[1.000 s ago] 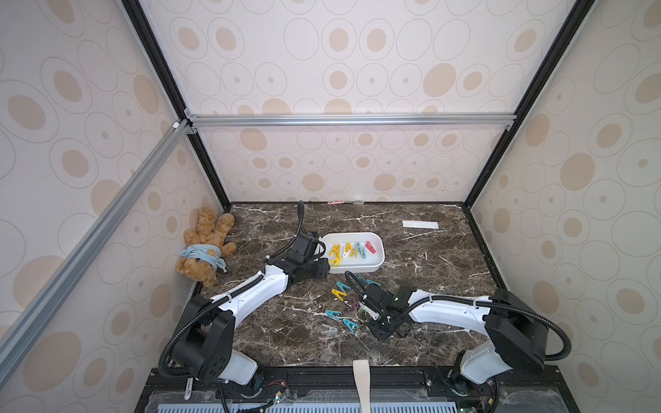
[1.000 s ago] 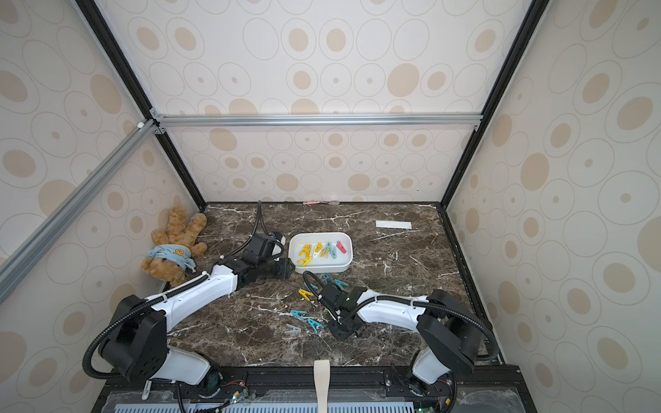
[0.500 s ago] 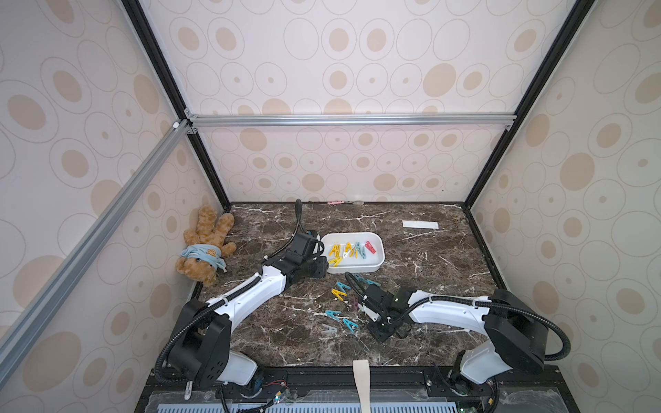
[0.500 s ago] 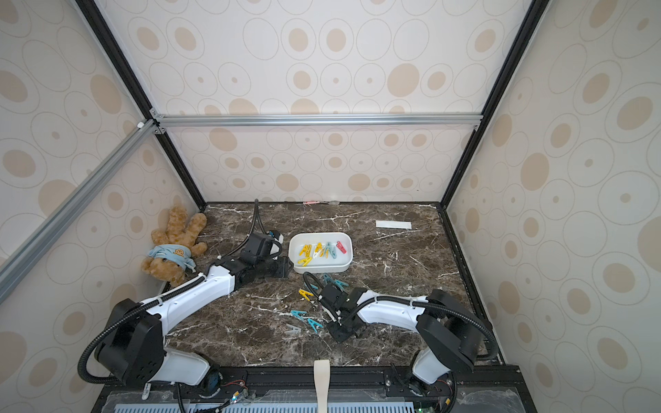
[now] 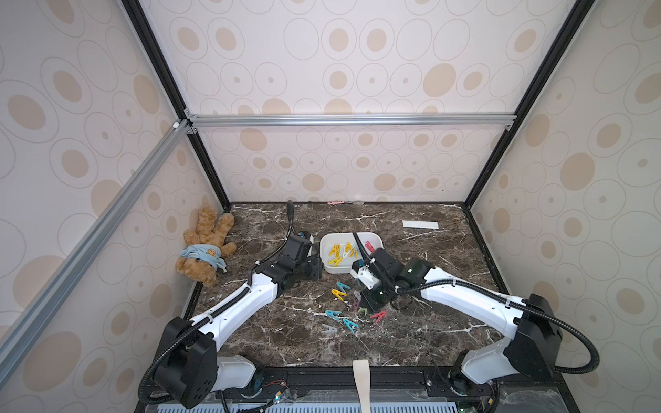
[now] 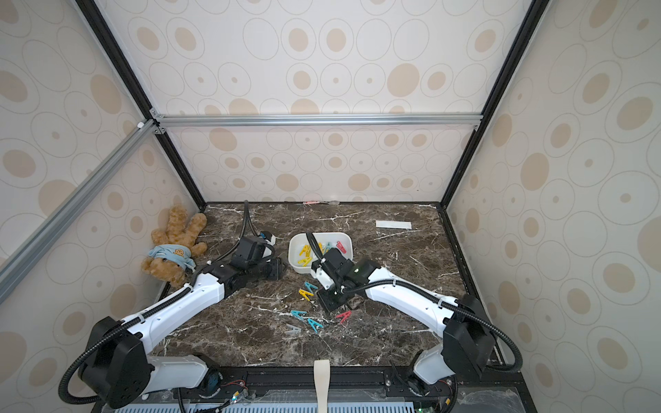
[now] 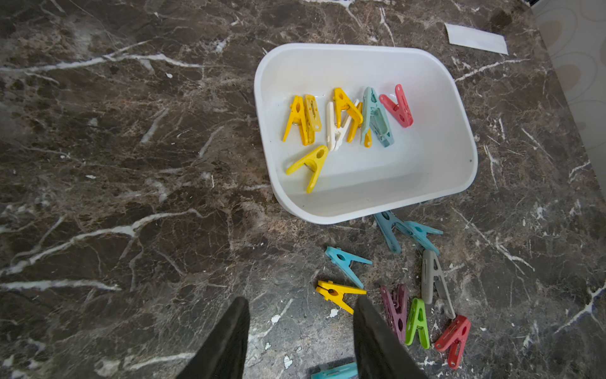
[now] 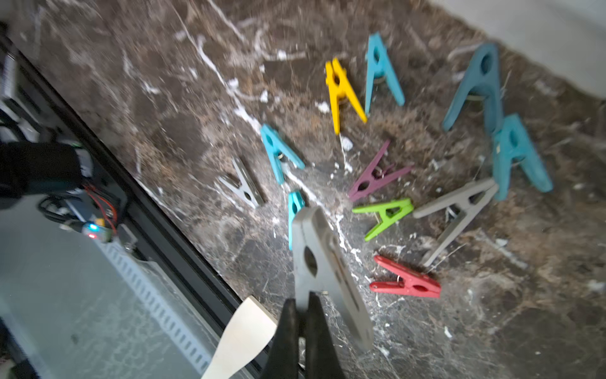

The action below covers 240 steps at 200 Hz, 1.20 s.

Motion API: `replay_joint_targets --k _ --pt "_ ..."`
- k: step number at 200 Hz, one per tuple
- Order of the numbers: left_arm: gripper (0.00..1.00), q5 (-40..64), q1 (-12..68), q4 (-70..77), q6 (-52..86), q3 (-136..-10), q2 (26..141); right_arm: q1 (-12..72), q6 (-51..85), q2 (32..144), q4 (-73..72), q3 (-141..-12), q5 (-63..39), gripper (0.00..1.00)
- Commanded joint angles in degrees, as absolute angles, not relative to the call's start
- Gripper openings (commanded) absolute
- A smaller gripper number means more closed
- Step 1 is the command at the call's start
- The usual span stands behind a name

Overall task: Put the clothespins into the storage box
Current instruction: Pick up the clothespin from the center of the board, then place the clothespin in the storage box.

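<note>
The white storage box (image 5: pixel 327 246) (image 6: pixel 294 250) (image 7: pixel 262 98) stands mid-table and holds several clothespins (image 7: pixel 342 108) in yellow, white, teal and red. More clothespins lie loose in front of it: yellow (image 5: pixel 339 294), teal (image 5: pixel 332 314), red (image 5: pixel 378 316), green (image 8: pixel 383 213), purple (image 8: pixel 373 178). My right gripper (image 8: pixel 302 300) (image 5: pixel 372 304) is shut on a grey clothespin (image 8: pixel 319 262), held above the loose ones. My left gripper (image 7: pixel 300 302) (image 5: pixel 314 268) hangs open and empty just left of the box.
A teddy bear (image 5: pixel 205 246) lies at the left wall. A white paper strip (image 5: pixel 420 224) sits at the back right. A pale flat wooden strip (image 5: pixel 361 379) pokes up over the front edge. The loose pegs crowd the space between the arms.
My right gripper has shut on the grey clothespin and drawn back a little toward the box with it. The left arm has barely moved.
</note>
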State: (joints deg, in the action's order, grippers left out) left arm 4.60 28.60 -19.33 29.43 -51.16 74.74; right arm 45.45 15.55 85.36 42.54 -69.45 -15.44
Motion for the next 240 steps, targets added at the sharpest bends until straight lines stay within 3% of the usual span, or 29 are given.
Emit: replay_joint_targets --k 1,46,111,203,240 --pt "0.52 4.0 28.2 -22.0 31.7 -50.2 73.4 39.6 12.9 90.4 44.6 -76.5 -21.1 0.0" --pt "0.52 2.4 28.1 -23.1 32.2 -49.3 72.0 31.5 10.4 105.4 48.9 -91.7 -19.4 0.0" --pt "0.52 2.9 28.2 -24.7 32.1 -49.9 73.7 26.7 9.8 119.9 49.6 -103.3 -19.2 0.0" --pt "0.54 7.5 28.2 -25.8 33.2 -52.0 76.4 24.7 9.0 126.6 50.5 -109.8 -18.5 0.08" --pt "0.53 8.9 28.8 -27.3 33.3 -52.2 78.2 24.7 8.3 124.4 49.9 -109.1 -18.3 0.19"
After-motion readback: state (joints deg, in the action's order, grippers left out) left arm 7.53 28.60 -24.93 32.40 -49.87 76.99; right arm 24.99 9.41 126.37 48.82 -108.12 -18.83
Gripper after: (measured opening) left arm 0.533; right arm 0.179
